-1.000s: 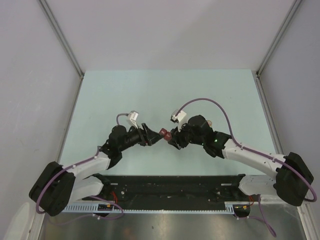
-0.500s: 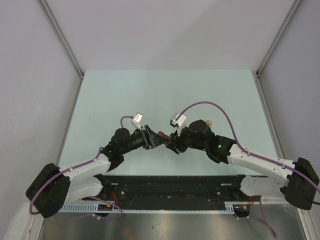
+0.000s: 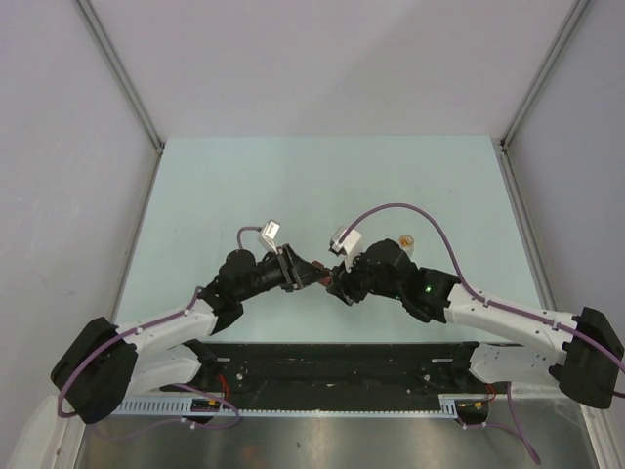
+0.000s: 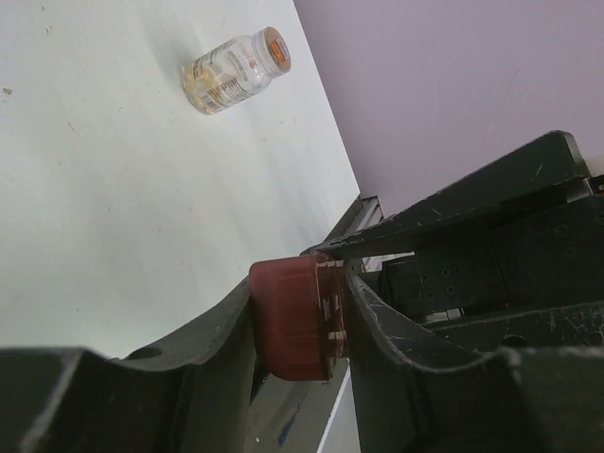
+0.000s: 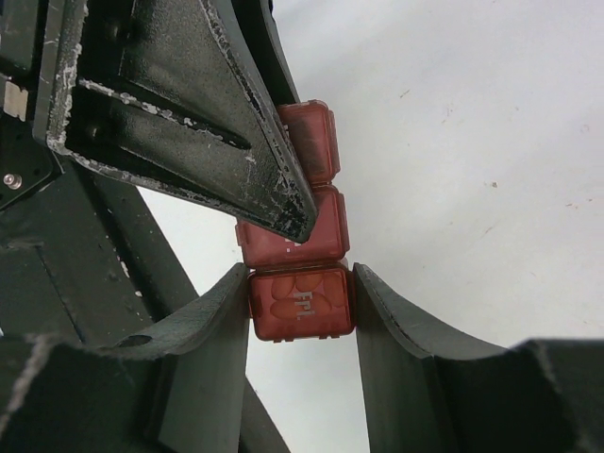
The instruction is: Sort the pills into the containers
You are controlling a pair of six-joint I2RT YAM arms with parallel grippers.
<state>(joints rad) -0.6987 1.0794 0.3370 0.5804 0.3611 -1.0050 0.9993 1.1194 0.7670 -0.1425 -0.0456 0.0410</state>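
Pill box point(image 5: 302, 236): one, mid-table toward your near edge, bridged between both arms. Left gripper point(image 4: 302, 283): pinching its left end. Right gripper point(image 5: 302, 274): pinching its end compartment. Clear bottle point(image 4: 236, 68): on the table point(image 3: 244, 186), farther right.

One dark red pill box point(image 5: 294, 247), with three lidded compartments point(image 5: 310, 142) in a row. One small clear bottle point(image 4: 231, 71). Two grippers: left gripper point(image 4: 297, 326), right gripper point(image 5: 300, 307). One table point(image 3: 244, 176).
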